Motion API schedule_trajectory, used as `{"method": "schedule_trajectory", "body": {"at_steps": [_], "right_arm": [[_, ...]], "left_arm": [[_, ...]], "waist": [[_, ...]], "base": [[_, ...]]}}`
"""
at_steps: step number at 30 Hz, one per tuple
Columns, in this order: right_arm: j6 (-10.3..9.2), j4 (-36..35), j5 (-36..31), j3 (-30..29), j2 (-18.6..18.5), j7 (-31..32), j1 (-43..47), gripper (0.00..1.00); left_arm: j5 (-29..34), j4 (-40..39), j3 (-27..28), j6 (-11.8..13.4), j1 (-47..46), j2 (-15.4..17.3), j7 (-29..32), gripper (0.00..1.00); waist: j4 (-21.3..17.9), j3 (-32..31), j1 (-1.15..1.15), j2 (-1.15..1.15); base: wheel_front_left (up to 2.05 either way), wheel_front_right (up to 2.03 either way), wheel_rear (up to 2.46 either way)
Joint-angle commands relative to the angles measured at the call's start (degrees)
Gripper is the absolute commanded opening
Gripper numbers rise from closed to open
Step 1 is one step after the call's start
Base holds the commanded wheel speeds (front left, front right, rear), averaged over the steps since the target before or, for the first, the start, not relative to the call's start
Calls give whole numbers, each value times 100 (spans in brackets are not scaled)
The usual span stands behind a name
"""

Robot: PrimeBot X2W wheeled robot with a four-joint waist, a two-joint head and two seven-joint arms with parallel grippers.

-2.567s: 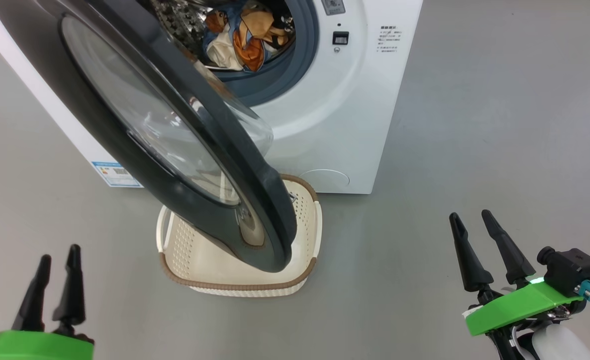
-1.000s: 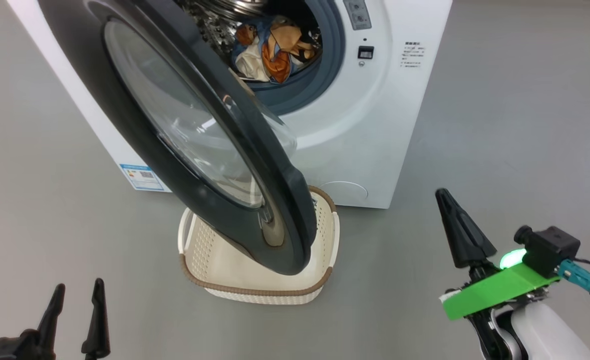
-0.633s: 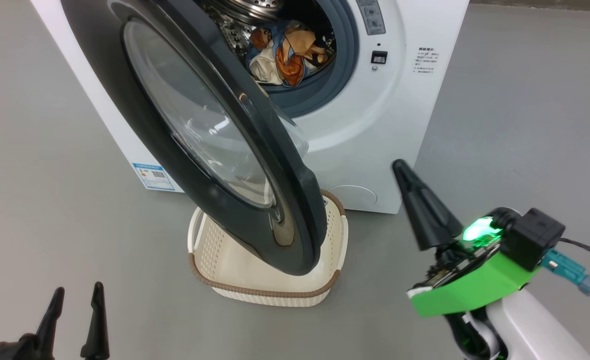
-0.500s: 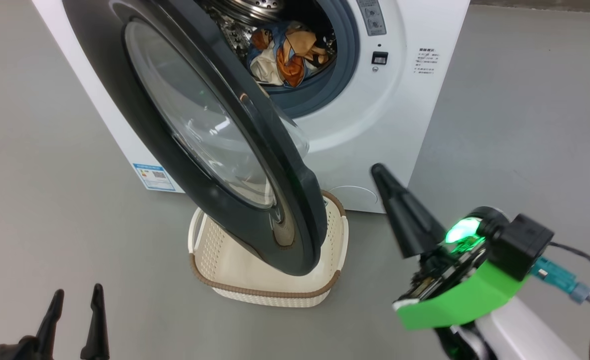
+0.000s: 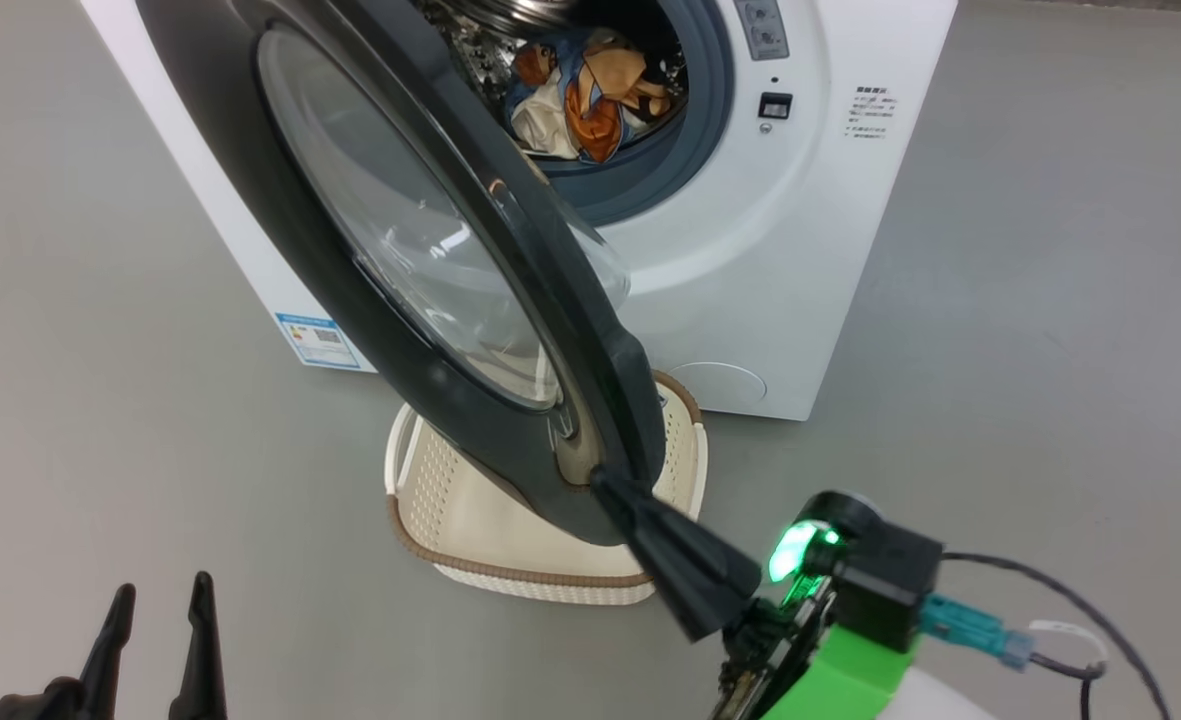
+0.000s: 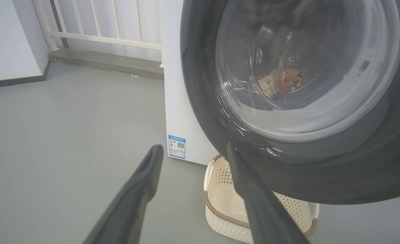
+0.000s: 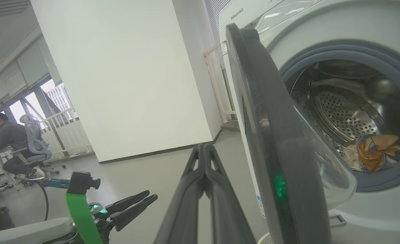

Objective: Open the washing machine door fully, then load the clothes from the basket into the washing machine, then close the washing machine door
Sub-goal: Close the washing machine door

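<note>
The washing machine door stands partly swung out from the washing machine, its black rim hanging over the basket on the grey floor; its angle matches that of half a second earlier. The clothes, a cream and orange bundle with some blue, lie in the steel drum.

Change: the right gripper, half a second ago out to the right of the door before the machine's lower front, now has its tip at the door's lower rim. Its two fingers are pressed together and hold nothing. In the right wrist view they rise just beside the door's outer face; contact cannot be confirmed.

The left gripper remains low at the left, well apart from the door, fingers spread and holding nothing.

The basket's interior, where the door does not hide it, shows perforated cream plastic. A person sits in a chair in the background.
</note>
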Motion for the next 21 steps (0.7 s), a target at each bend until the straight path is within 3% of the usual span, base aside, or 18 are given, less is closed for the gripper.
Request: {"method": "schedule_trajectory", "body": {"at_steps": [1, 21], "right_arm": [[32, -62, 95, 122, 60, -46, -140, 0], [32, 1317, 348, 357, 199, -46, -582, 0]], "left_arm": [[99, -174, 214, -12, -143, 85, -37, 100], [123, -199, 136, -12, -313, -115, -37, 100]], "waist": [[24, 24, 0, 0], [252, 346, 0, 0]], "base": [[0, 0, 0], [0, 0, 0]]}}
